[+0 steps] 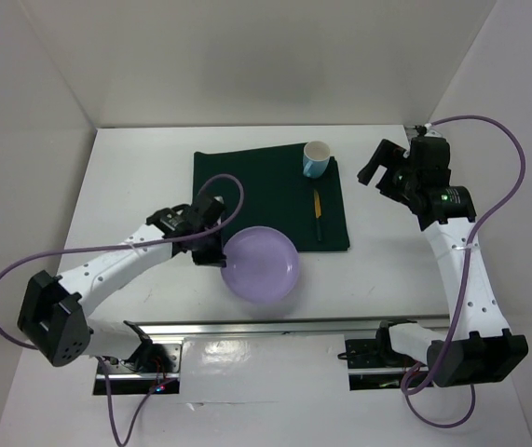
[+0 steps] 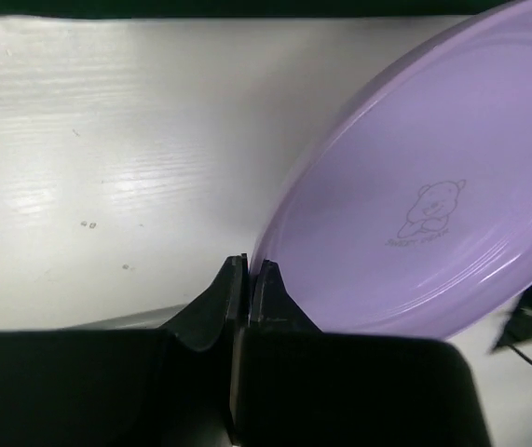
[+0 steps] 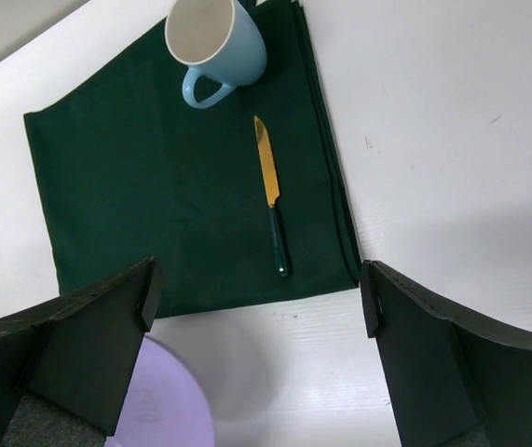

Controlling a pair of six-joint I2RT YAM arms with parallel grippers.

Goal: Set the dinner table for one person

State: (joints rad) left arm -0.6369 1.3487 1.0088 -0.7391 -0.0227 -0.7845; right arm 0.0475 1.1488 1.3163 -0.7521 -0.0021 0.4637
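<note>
matte white dinner table (image 1: pixel 144 168), left end effector (image 2: pixel 249 267) pinching lilac plate (image 2: pixel 415 168) rim, right end effector (image 3: pixel 258 284) spread

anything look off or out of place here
Only the purple plate: it is mostly over bare table at the near edge of the green mat, not centred on it, its rim pinched in the jaws of the left gripper. The cup and knife sit tidily on the mat.

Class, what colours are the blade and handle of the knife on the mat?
Gold blade, dark handle on the knife; clearest in right wrist view.
</note>
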